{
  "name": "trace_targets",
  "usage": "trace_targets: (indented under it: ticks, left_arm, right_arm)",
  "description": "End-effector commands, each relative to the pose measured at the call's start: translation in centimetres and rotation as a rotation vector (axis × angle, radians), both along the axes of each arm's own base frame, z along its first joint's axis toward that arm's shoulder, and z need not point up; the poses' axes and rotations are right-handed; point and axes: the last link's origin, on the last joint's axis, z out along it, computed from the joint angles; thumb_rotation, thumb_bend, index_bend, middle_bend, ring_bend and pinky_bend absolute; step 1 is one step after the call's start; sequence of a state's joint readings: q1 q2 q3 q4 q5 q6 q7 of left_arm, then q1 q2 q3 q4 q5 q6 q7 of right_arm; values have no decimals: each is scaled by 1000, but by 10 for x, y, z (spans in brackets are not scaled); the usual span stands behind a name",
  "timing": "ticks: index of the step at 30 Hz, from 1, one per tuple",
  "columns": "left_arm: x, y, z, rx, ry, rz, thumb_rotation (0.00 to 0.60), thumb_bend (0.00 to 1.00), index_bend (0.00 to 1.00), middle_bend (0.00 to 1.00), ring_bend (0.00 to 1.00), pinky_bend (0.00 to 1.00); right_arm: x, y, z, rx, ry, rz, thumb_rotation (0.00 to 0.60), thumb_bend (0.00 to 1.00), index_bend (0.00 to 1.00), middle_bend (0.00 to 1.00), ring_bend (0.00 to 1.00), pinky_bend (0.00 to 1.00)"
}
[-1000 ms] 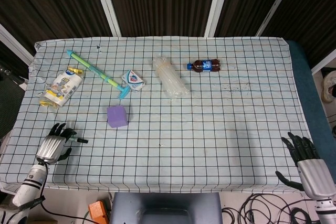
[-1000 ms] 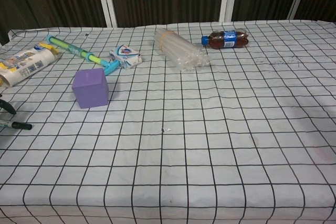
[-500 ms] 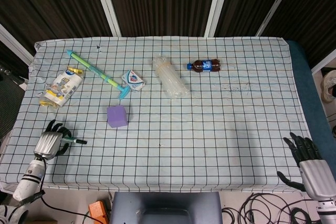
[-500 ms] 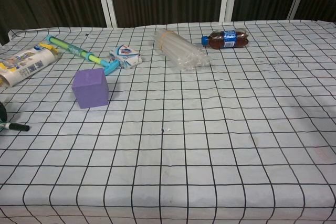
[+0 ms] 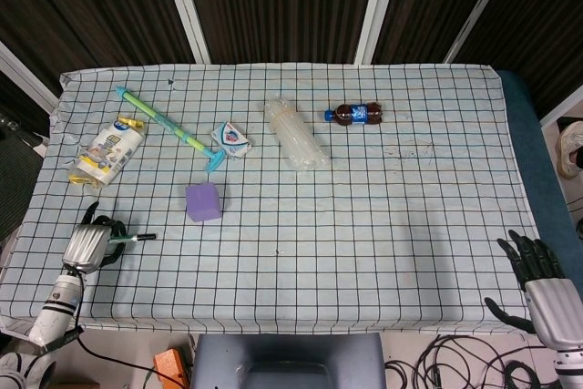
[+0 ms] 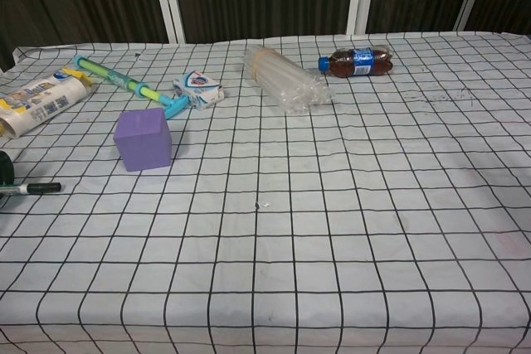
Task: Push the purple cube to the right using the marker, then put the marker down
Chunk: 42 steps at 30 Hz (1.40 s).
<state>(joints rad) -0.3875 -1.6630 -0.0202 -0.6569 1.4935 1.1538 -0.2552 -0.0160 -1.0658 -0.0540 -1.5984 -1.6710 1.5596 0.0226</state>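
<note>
Your left hand (image 5: pixel 88 245) grips the marker (image 5: pixel 137 238), tip pointing right, with the purple cube (image 5: pixel 203 200) ahead and to its right, unpushed; next, bring the tip against the cube's near-left face and sweep right.

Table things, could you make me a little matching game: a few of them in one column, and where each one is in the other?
Things:
1. purple cube
2. marker
3. cola bottle
4. right hand

Places:
A. lying near the far edge of the table
B. held in the left hand
C. on the cloth just below the toy pump's handle
D. off the table's near right corner, holding nothing

Pairs: 1-C, 2-B, 3-A, 4-D
</note>
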Motion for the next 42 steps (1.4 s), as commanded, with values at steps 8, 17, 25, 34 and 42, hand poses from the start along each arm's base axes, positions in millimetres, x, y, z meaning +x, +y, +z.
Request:
trace_targets:
  ticks: [8,17,25,34,42]
  left_arm:
    - [14,4,16,149,-199,-80,600,554,749,763,437,265]
    - [23,32,14,217,-204,-79,600,592,754,795,541,434]
    - [27,37,-3,172,-190,-71,600,617,754,815,617,515]
    - [40,42,-24,142,-183,-88,600,605,755,819,618,481]
    - [60,51,-34,114,-166,-150,600,598,755,820,618,467]
  right_arm:
    - [1,0,-1,5,3,1,600,377,0,0,0,14]
    - [1,0,-2,11,1,6,600,377,0,0,0,14]
    - [0,0,0,12,-6,6,600,376,0,0,0,14]
    - [2,4,1,24,-12,24,600,376,0,0,0,14]
    - [2,4,0,36,-12,30,600,377,0,0,0,14]
